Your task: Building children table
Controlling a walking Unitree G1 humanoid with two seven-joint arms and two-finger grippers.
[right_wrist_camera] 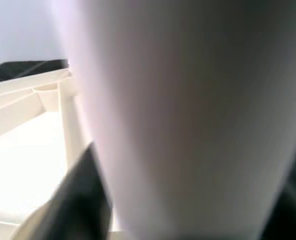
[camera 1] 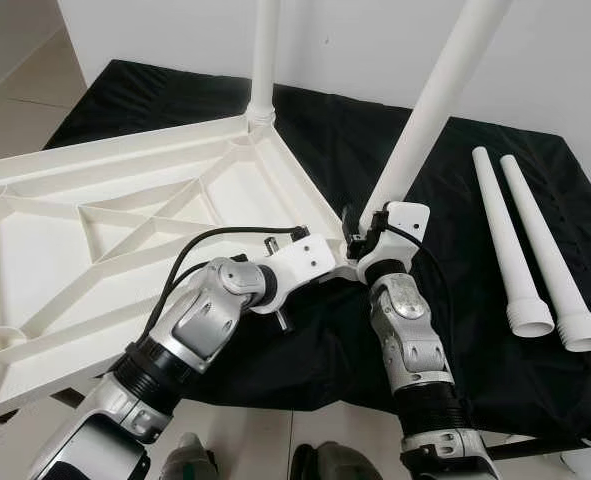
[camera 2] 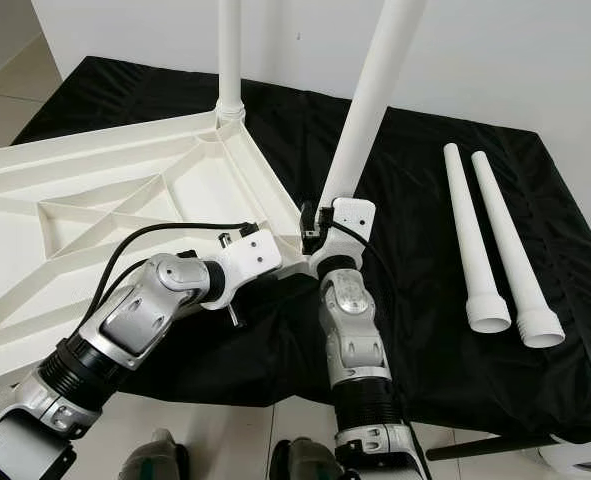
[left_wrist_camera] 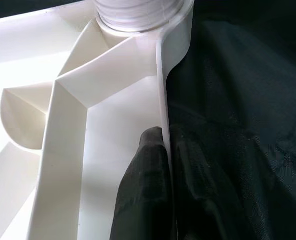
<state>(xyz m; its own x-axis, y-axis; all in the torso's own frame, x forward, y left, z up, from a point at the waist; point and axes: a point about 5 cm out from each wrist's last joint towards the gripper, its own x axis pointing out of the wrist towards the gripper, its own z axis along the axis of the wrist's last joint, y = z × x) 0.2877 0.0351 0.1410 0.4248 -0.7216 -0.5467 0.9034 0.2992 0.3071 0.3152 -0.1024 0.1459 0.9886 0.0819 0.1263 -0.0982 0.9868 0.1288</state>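
A: Left eye view: we see the white tabletop (camera 1: 125,230) lying underside up on a black cloth (camera 1: 455,330), one leg (camera 1: 264,60) standing upright in its far corner socket.

B: And the second leg (camera 1: 435,110)?

A: It leans at the near corner, where the right gripper (camera 1: 360,235) meets its base; in the right wrist view one black finger (right_wrist_camera: 82,200) lies against it (whether the pair is pinching, we cannot tell).

B: The left gripper (left_wrist_camera: 165,185)?

A: We see its fingers pressed together on the tabletop's edge rib, one each side. Two spare legs (camera 1: 535,250) lie side by side on the cloth, well apart to the right.
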